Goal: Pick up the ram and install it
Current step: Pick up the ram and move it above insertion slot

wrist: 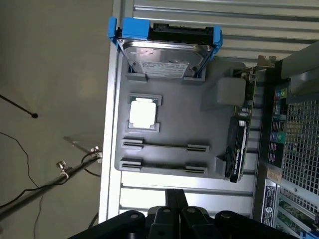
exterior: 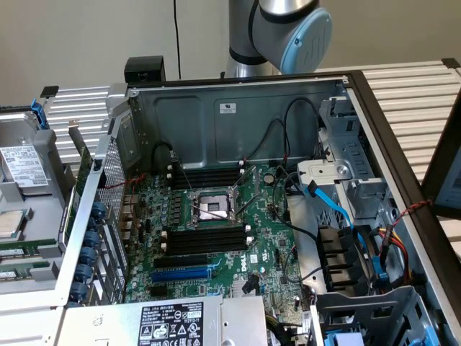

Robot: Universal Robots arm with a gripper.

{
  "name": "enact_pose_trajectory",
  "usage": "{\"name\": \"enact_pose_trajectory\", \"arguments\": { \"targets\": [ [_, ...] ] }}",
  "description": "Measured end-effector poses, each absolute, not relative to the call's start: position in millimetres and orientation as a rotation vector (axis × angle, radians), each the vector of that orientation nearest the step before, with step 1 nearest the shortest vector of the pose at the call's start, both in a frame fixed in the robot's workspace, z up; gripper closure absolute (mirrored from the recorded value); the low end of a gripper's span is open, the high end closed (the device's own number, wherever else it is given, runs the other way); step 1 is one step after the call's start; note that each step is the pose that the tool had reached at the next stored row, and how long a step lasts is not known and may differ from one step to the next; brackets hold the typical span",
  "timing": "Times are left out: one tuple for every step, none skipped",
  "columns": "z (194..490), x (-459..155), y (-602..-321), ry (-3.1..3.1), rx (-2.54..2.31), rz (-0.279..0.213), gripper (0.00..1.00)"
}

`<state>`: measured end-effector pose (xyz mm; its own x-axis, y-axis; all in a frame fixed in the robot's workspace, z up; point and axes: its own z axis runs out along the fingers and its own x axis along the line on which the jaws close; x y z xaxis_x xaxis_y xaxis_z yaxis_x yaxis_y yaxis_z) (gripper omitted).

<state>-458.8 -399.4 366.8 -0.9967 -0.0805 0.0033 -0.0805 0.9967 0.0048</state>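
Observation:
Two ram sticks lie edge-up in holders on the grey tray (wrist: 174, 107), seen as thin lines: one ram (wrist: 165, 146) and a second ram (wrist: 163, 166) beside it. In the exterior view their green boards (exterior: 16, 252) show at the far left. My gripper (wrist: 175, 191) hovers above the tray's edge, a short way from the nearer stick, with its two fingers pressed together and nothing between them. The open computer case holds the motherboard (exterior: 216, 216), with long black empty slots (exterior: 205, 241) next to the CPU socket (exterior: 211, 207).
The tray also carries a hard drive in a blue caddy (wrist: 164, 52), a CPU chip (wrist: 143, 112) and an expansion card standing on edge (wrist: 238, 149). A blue slot (exterior: 184, 274), cables (exterior: 338, 209) and drive bays crowd the case. The arm's joint (exterior: 288, 32) rises behind it.

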Motion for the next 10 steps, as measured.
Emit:
{"name": "enact_pose_trajectory", "arguments": {
  "targets": [
    [366.8, -458.8, -399.5, -3.134, 0.155, -0.007, 0.89],
    [366.8, -458.8, -399.4, -3.133, 0.187, -0.007, 0.89],
    [366.8, -458.8, -399.5, -3.13, 0.219, -0.007, 0.89],
    [366.8, -458.8, -399.4, -3.128, 0.248, -0.007, 0.89],
    [366.8, -458.8, -399.4, -3.126, 0.278, -0.007, 0.89],
    [366.8, -458.8, -399.4, -3.123, 0.306, -0.007, 0.89],
    [366.8, -458.8, -399.4, -3.12, 0.335, -0.007, 0.89],
    [366.8, -458.8, -399.4, -3.117, 0.363, -0.007, 0.89],
    [366.8, -458.8, -399.4, -3.113, 0.391, -0.007, 0.89],
    [366.8, -458.8, -399.4, -3.11, 0.419, -0.007, 0.89]
  ]
}}
